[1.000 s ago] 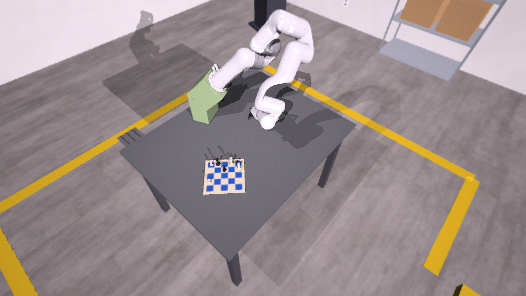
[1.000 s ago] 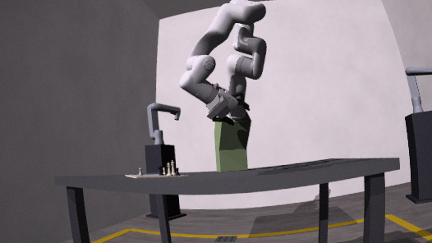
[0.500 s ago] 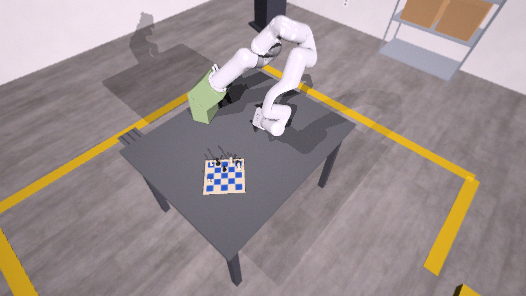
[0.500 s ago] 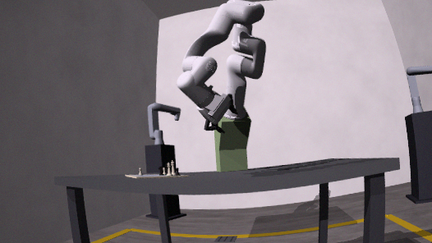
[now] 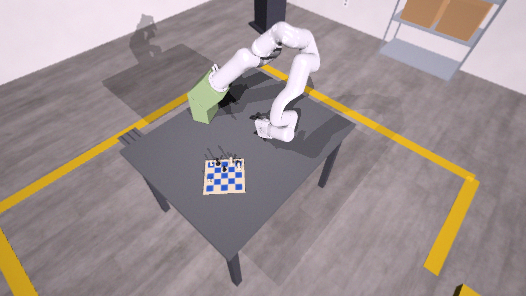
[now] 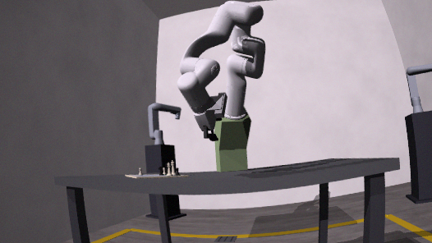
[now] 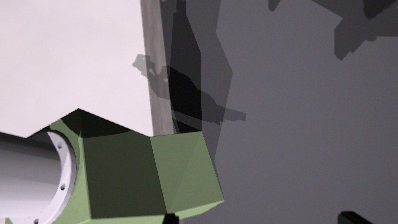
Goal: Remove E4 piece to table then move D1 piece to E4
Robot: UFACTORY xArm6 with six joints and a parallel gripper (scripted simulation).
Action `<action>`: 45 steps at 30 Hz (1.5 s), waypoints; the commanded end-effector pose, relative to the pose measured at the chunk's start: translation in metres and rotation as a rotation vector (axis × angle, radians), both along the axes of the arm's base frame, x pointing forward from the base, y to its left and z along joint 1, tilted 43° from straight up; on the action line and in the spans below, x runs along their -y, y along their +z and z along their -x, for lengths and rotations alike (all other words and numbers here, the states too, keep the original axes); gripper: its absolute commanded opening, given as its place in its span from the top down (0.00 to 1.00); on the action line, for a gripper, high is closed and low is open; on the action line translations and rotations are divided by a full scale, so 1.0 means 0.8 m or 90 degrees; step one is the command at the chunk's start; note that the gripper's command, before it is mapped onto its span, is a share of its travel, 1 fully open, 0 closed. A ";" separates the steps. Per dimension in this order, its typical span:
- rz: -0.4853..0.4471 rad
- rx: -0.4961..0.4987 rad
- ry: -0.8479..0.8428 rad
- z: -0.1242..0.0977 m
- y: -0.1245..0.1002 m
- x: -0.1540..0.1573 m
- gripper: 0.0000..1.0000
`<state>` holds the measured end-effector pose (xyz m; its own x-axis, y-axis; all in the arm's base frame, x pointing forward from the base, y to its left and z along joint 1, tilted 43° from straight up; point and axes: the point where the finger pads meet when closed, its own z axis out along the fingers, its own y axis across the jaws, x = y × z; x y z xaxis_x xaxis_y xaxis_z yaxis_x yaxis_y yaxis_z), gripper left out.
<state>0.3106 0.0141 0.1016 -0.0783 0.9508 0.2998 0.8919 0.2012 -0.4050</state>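
The chessboard [image 5: 225, 176] with blue and white squares lies on the dark table, near its middle. Several small black and white pieces [image 5: 229, 163] stand along its far edge. They also show in the side view [image 6: 169, 168], all upright. The square labels are too small to read. My gripper [image 5: 257, 120] is open and empty. It hangs high above the table near the arm's green base block [image 5: 205, 102], well away from the board. In the side view my gripper [image 6: 209, 135] sits just left of the block. In the wrist view only the fingertips show at the bottom edge.
The green base block [image 6: 232, 144] stands at the table's back edge and fills the lower left of the wrist view [image 7: 150, 175]. A dark pedestal with another robot arm on it rises behind the board. A shelf with boxes [image 5: 440, 35] stands far off.
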 end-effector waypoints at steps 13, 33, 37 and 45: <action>-0.042 0.146 0.475 -0.100 -0.004 0.026 0.00; -0.066 0.198 0.979 -0.212 0.007 0.021 0.00; -0.069 0.196 1.080 -0.235 0.011 0.016 0.00; -0.073 0.178 1.274 -0.277 0.019 0.002 0.00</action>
<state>0.5168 0.0092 0.1139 -0.8966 -0.4219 0.1346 -0.4424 0.8665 -0.2311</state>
